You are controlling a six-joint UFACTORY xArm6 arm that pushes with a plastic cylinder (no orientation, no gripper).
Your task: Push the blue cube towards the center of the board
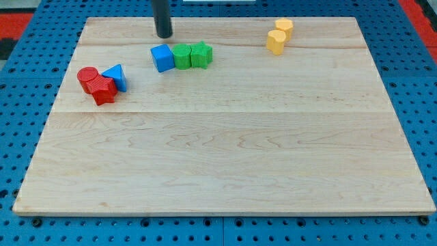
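Observation:
The blue cube (162, 57) sits near the view's top, left of the middle, on the wooden board (225, 150). It touches a green block (181, 56) on its right, with a second green block (201, 55) beside that. My tip (164, 35) is just above the blue cube in the view, a short gap away from its top edge, not touching it.
A blue triangular block (116, 76) and two red blocks (87, 77) (104, 89) cluster at the view's left. Two yellow blocks (284, 28) (276, 42) stand at the top right. Blue pegboard (20, 82) surrounds the board.

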